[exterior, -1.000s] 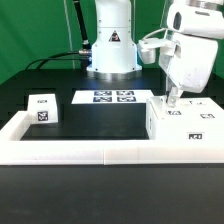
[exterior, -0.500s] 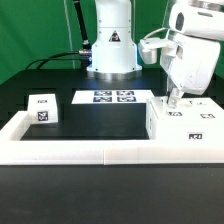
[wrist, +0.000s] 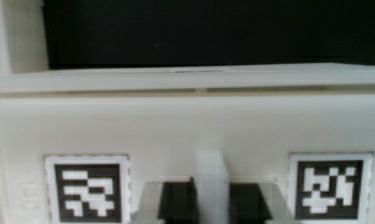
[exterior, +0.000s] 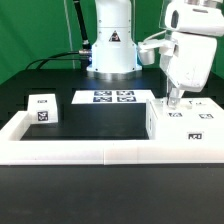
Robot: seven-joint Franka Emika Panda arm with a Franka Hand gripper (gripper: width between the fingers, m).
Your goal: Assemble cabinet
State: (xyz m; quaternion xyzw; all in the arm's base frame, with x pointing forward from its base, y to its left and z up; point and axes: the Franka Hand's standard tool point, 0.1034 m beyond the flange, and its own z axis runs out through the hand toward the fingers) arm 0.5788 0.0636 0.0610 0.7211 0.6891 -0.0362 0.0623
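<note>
You see the white arm (exterior: pixel 186 45) on the exterior view's right, its wrist pointing straight down over the cabinet (exterior: pixel 180 128). The fingers (exterior: pixel 172 99) reach the cabinet's top surface near its left end. In the wrist view the two dark fingers (wrist: pixel 175 203) are pinching a narrow white ridge (wrist: pixel 207 172) of the cabinet, one on each side with no gap showing, though this view is blurred. A square tag (wrist: pixel 86 186) sits on one side of the ridge and a second tag (wrist: pixel 330 183) on the other.

The cabinet lies on the black desk (exterior: pixel 100 122) at the exterior view's right, just behind the low white rail frame (exterior: pixel 90 152). A small white tagged block (exterior: pixel 42 108) stands well apart at the left. The marker board (exterior: pixel 112 97) lies flat between them, nearer the arm's base (exterior: pixel 110 55). Nothing stands between the fingers and the cabinet.

The cabinet's long axis runs left to right along the rail, and the picture's right edge cuts it off. Its tagged top faces up.
</note>
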